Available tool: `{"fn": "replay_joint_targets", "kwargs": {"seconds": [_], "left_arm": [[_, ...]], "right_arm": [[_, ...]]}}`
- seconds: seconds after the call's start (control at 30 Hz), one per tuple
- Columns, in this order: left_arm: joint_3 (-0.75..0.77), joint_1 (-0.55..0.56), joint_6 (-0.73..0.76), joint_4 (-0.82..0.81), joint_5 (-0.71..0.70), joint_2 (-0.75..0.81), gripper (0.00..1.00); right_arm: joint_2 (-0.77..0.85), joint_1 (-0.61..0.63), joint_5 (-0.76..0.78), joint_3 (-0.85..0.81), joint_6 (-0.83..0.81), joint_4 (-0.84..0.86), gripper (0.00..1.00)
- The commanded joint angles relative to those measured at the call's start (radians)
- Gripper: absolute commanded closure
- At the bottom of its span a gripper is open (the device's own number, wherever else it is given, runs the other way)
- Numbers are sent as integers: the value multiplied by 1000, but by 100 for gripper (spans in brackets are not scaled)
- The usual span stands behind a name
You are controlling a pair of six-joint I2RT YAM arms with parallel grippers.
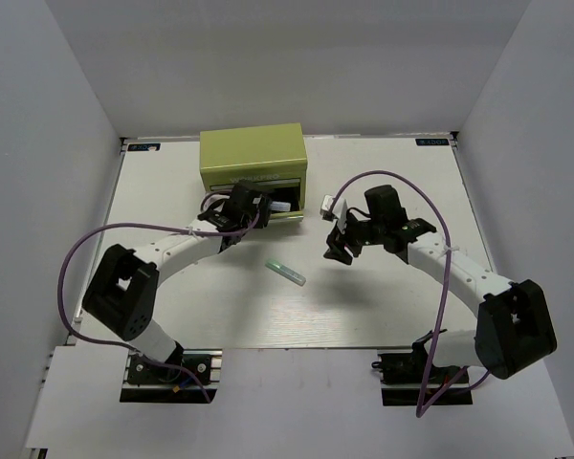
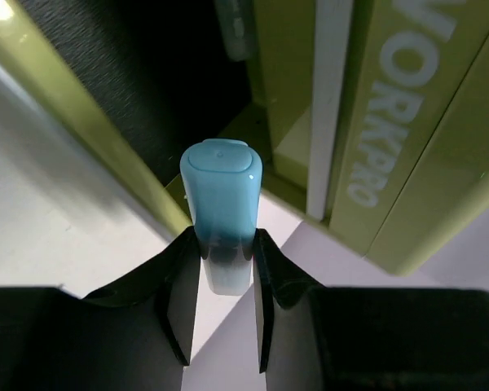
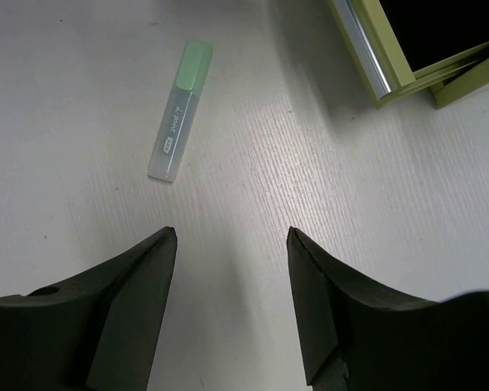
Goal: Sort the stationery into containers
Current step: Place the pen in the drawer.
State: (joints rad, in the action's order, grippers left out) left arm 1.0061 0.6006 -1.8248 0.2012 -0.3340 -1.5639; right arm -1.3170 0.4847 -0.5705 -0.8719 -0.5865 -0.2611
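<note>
My left gripper is shut on a light blue marker, which points up at the dark inside of an open drawer of the olive-green chest. The chest's front carries pale lettering. From above, the left gripper sits right at the chest's front. A green-capped marker with a clear body lies flat on the table, also seen mid-table from above. My right gripper hovers open over bare table just short of it, nothing between its fingers; from above it is right of the marker.
A corner of the pulled-out drawer shows at the upper right of the right wrist view. A pale object lies deep in the open drawer. White walls enclose the white table on three sides.
</note>
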Motion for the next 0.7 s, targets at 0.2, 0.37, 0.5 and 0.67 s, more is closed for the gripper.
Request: {"fn": "replay_joint_targets", "kwargs": {"seconds": [0.2, 0.37, 0.5, 0.67], "left_arm": [[104, -67, -77, -75, -2, -94, 62], [117, -76, -77, -97, 47, -107, 38], [108, -76, -54, -108, 85, -98, 34], [97, -76, 37, -117, 136, -53, 33]], "right_arm": [[21, -1, 6, 1, -18, 20, 37], [-8, -1, -2, -7, -36, 10, 36], [-47, 5, -23, -30, -52, 6, 34], [-126, 37, -40, -87, -47, 8, 34]]}}
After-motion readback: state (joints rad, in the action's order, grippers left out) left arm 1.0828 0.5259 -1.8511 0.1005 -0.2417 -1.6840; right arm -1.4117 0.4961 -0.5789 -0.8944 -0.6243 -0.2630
